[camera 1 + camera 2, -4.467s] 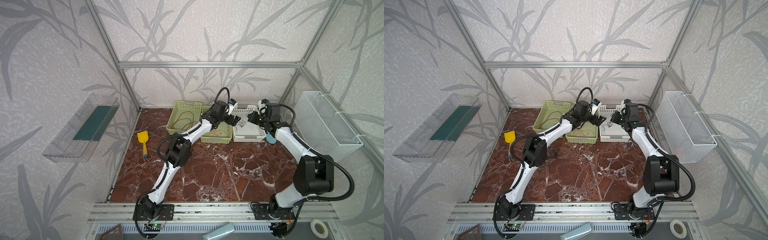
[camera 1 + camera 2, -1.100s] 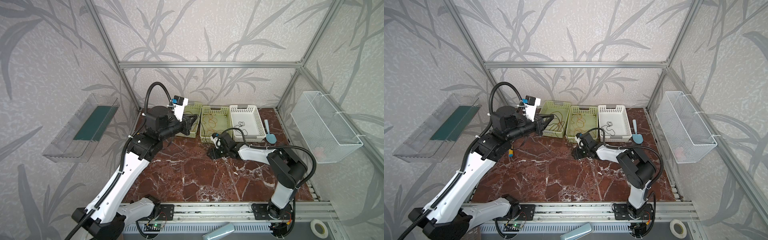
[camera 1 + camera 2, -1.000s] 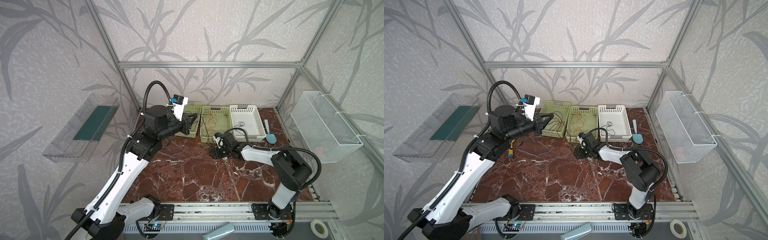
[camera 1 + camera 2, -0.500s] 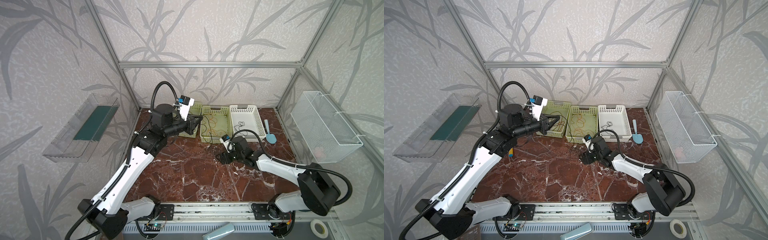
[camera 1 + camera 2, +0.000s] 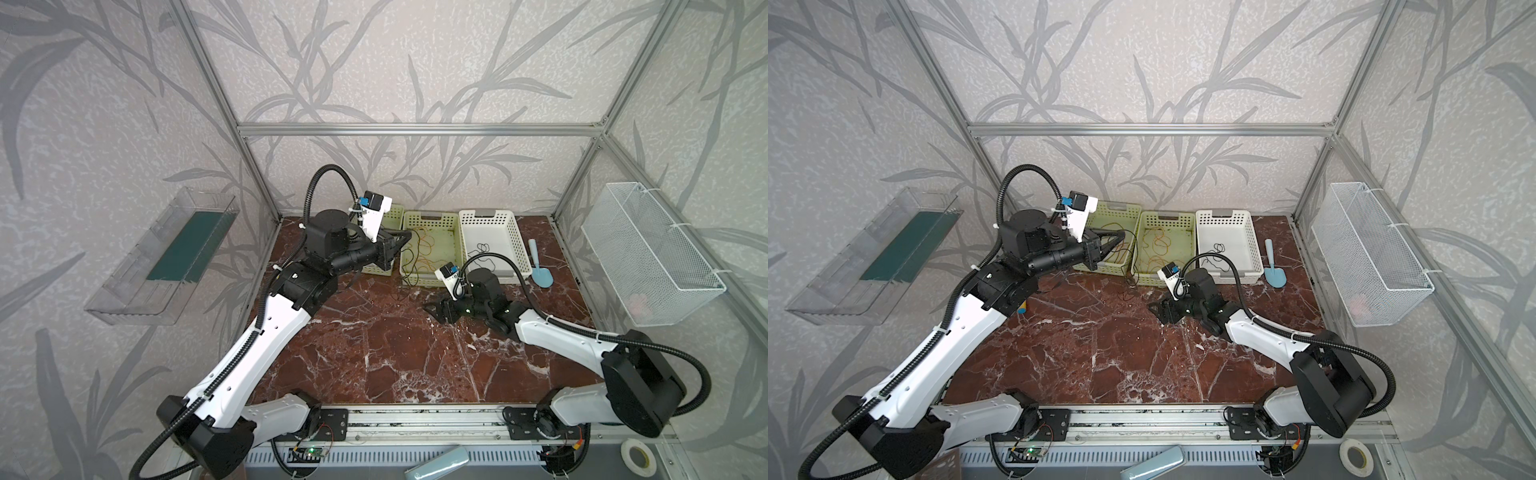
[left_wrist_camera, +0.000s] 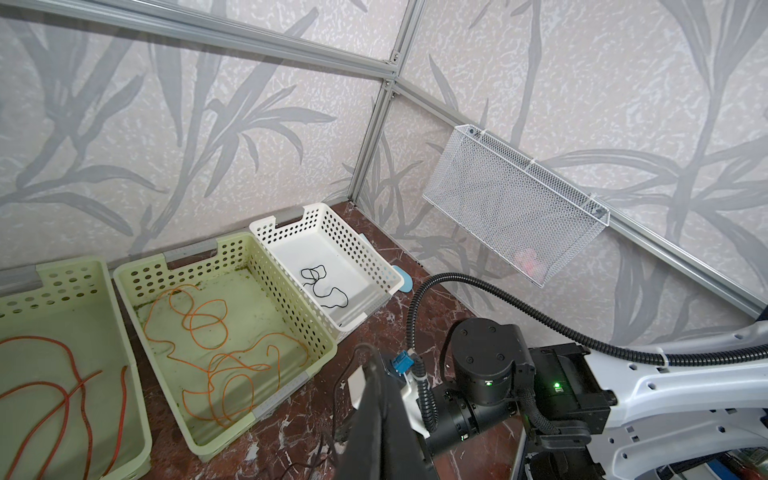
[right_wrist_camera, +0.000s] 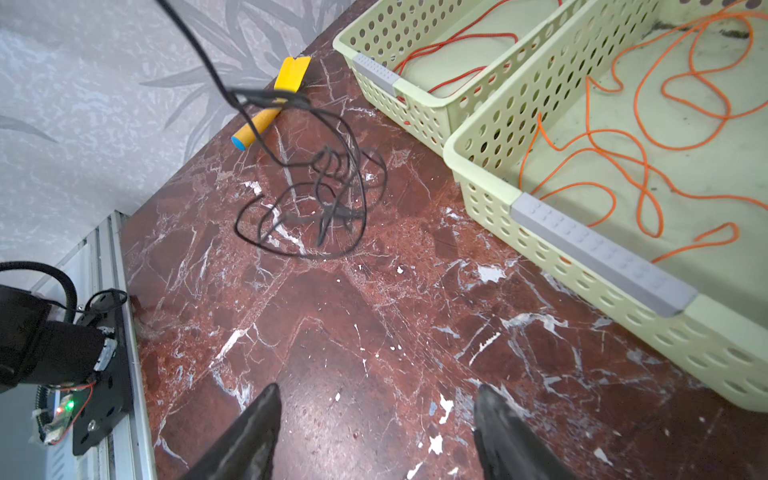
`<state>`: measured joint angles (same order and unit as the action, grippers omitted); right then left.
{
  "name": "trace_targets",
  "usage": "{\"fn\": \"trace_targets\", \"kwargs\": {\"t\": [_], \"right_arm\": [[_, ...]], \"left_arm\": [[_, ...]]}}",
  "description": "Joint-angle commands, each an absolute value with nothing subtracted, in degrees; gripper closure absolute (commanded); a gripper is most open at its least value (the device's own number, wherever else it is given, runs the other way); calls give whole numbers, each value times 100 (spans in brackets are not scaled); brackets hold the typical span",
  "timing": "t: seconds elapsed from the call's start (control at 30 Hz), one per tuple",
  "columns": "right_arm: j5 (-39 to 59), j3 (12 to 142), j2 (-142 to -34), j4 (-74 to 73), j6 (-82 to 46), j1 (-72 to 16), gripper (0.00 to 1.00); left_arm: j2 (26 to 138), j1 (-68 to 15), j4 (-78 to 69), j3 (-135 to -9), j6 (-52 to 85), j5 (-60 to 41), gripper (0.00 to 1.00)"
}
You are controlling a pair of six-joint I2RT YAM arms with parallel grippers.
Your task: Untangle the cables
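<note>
Withdrawn from over the baskets (image 5: 432,215), the left claw (image 5: 402,240), pinched shut, hoists the black cable (image 7: 328,164) so its tangle dangles; the right claw (image 7: 376,388) waits wide above the counter (image 5: 374,353).

The black cable (image 7: 328,164) just beside the middle green basket (image 7: 598,249): upper end leaves frame, grip point unseen. Near that basket, right pincer (image 7: 376,388) fingers cut by frame edge. Its neighbouring green basket (image 5: 394,212) mostly hidden behind left arm (image 5: 332,249).

Tabletop (image 5: 374,345): polished red marble look. White basket (image 5: 520,245): perforated matt plastic. Wall basket (image 5: 648,257): white wire mesh.
</note>
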<state>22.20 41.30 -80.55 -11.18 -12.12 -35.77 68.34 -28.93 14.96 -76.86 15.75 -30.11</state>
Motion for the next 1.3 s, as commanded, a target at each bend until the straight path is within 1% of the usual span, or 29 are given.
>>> {"fn": "trace_targets", "kwargs": {"t": [0.0,0.2,0.27,0.33,0.4,0.47,0.5,0.57,0.6,0.63,0.67,0.93,1.1,1.27], "right_arm": [[2393,4137,-8139,-1645,-1625,-3569,28],[2636,4136,-8077,-2109,-2078,-3632,22],[2468,4289,-8123,-1915,-2187,-3695,21],[2111,4486,-8233,-1490,-2318,-3704,22],[1831,4631,-8374,-1146,-2423,-3706,29],[1628,4695,-8475,-875,-2449,-3705,37],[1576,4666,-8490,-854,-2476,-3701,44],[1590,4545,-8465,-928,-2480,-3692,65],[1598,4491,-8449,-961,-2464,-3691,74],[1611,4431,-8438,-999,-2433,-3694,81],[1617,4377,-8437,-1018,-2390,-3691,84],[1732,3899,-8611,-1230,-2188,-3639,84],[1662,3722,-8692,-1143,-2179,-3513,84],[1639,3584,-8780,-989,-2229,-3342,85]], "left_arm": [[6738,-2949,1240,-7707,1609,-2987,100],[6802,-3040,1206,-7734,1600,-2884,100],[6837,-3108,1196,-7742,1600,-2841,100],[6856,-3190,1171,-7747,1604,-2806,100],[6863,-3291,1144,-7757,1594,-2741,100],[6858,-3385,1125,-7784,1583,-2655,100],[6856,-3413,1136,-7807,1571,-2622,100],[6840,-3466,1191,-7871,1521,-2509,100],[6825,-3474,1216,-7903,1506,-2473,100],[6807,-3479,1246,-7933,1496,-2393,100],[6783,-3478,1264,-7959,1481,-2313,100],[6748,-3464,1869,-8714,839,-1688,100],[6799,-3459,2148,-9243,507,-1583,100],[6800,-3451,2402,-9652,141,-1254,100]]}}
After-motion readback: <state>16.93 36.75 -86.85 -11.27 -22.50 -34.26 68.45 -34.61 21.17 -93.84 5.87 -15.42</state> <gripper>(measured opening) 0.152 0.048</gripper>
